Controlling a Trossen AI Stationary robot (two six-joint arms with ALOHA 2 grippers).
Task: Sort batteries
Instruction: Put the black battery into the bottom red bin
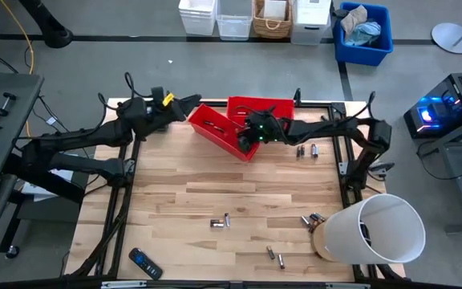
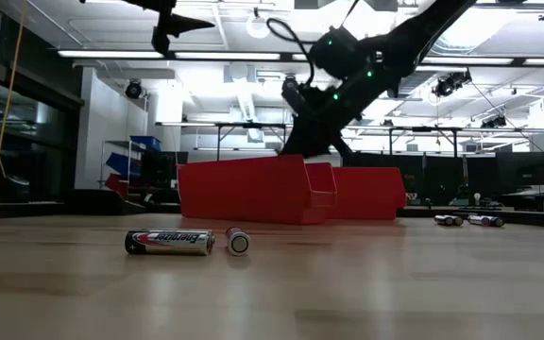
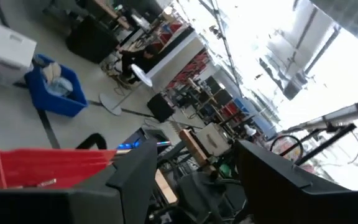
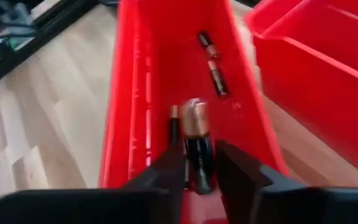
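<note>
Two red bins stand at the table's far middle, one skewed [image 1: 219, 130] and one behind it [image 1: 261, 107]. My right gripper [image 4: 199, 163] slants down into the skewed bin [image 4: 129, 93], shut on a black battery with a copper end [image 4: 197, 134]. Two batteries [image 4: 213, 62] lie on that bin's floor, and a thin one [image 4: 174, 127] lies beside the held one. Loose batteries lie on the wood [image 1: 220, 221] [image 1: 307, 150] [image 1: 276, 257]. My left gripper [image 3: 197, 186] hangs open and empty, above the table at the skewed bin's far left end [image 1: 188, 103]. My right gripper pinches the battery's black body [image 4: 199, 171] between its two fingers. The fingers slant down from the table's right side and lie along the battery. Its copper end [image 4: 196, 112] sticks out ahead of them, over the bin's floor.
A black remote control [image 1: 145, 263] lies at the near left edge. A large white tub [image 1: 375, 229] stands upright at the near right corner, with batteries [image 1: 311, 219] next to it. Two batteries [image 2: 170, 242] lie mid-table. Bare wood stretches between them.
</note>
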